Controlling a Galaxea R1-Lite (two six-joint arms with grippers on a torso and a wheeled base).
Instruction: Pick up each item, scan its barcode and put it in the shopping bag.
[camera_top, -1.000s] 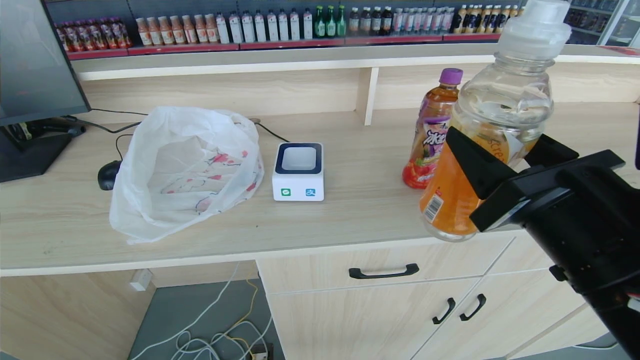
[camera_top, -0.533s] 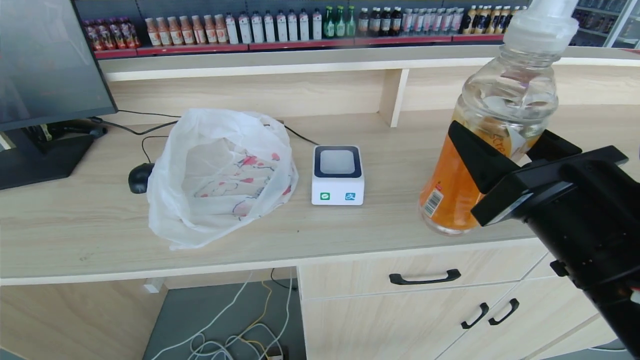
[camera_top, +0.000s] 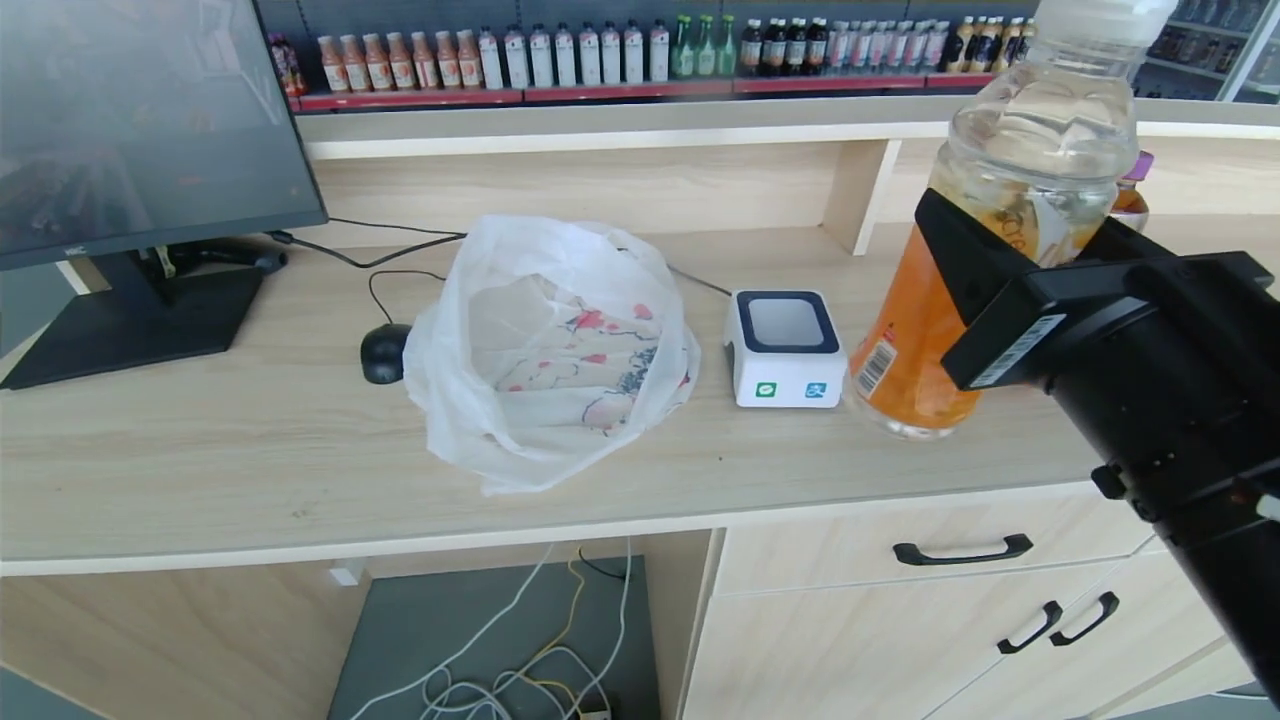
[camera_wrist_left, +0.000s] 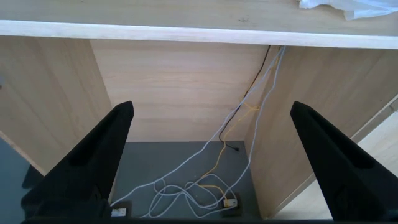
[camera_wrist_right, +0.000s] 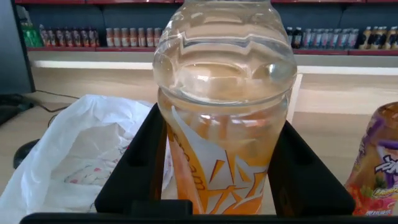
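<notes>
My right gripper (camera_top: 1020, 240) is shut on an orange drink bottle (camera_top: 925, 330) with a clear top and white cap, held upright just right of the white scanner (camera_top: 786, 345). The bottle's barcode (camera_top: 875, 368) faces the scanner's side. From the right wrist, the bottle (camera_wrist_right: 224, 124) stands between the black fingers (camera_wrist_right: 134, 165) of that gripper (camera_wrist_right: 221, 168). The white shopping bag (camera_top: 555, 350) lies open left of the scanner, and the right wrist view shows the bag (camera_wrist_right: 74, 155) too. My left gripper (camera_wrist_left: 208, 162) hangs open in front of the counter edge.
A purple-capped drink bottle (camera_top: 1135, 190) stands behind the held one, also seen as a bottle (camera_wrist_right: 376, 165) beside it. A monitor (camera_top: 140, 120) and a black mouse (camera_top: 383, 352) occupy the counter's left. Cables (camera_wrist_left: 205, 186) lie on the floor under the counter.
The head camera has swung left, sliding the counter scene right in the picture. The held bottle now stands close beside the scanner and hides most of the purple-capped bottle.
</notes>
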